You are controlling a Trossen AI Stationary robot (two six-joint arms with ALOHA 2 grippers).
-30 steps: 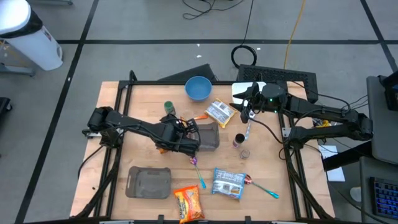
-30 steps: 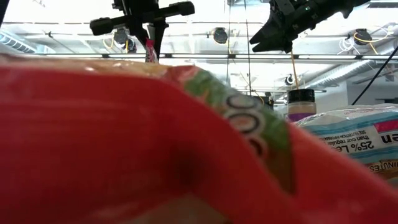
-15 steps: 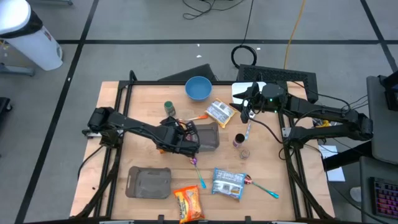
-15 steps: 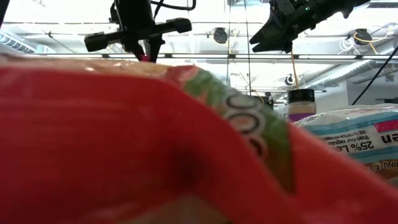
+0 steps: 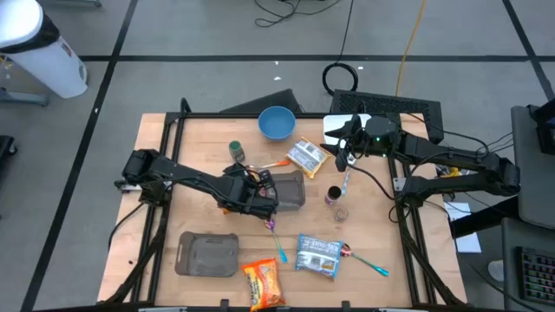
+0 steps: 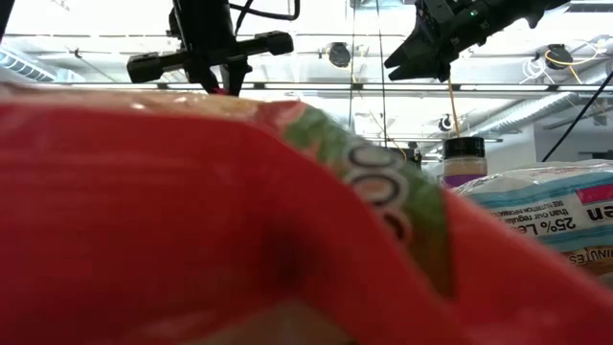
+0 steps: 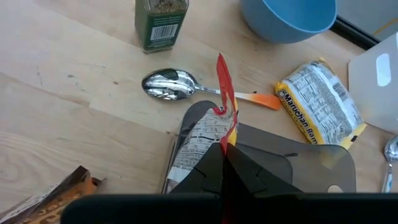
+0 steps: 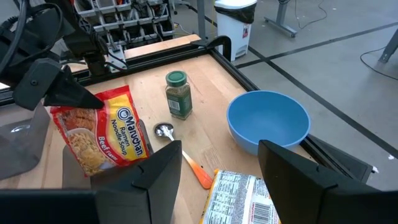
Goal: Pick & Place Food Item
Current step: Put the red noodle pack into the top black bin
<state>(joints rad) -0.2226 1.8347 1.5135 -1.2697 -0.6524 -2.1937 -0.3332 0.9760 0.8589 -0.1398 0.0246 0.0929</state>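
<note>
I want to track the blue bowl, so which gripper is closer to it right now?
Right. The right gripper hovers open just beside the blue bowl; the left gripper, shut on a ramen packet, sits farther toward mid-table.

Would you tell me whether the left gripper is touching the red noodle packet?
Touching: the left wrist view shows the left gripper shut on the red noodle packet, its top edge pinched between the fingers.

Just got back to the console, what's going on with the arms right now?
The left gripper has its jaws shut on the top edge of a red ramen packet, holding it upright over the grey tray at mid-table. The right gripper hangs with jaws open and empty near the blue bowl and another ramen packet. More packets, a spice jar and spoons lie untouched around the table.
</note>
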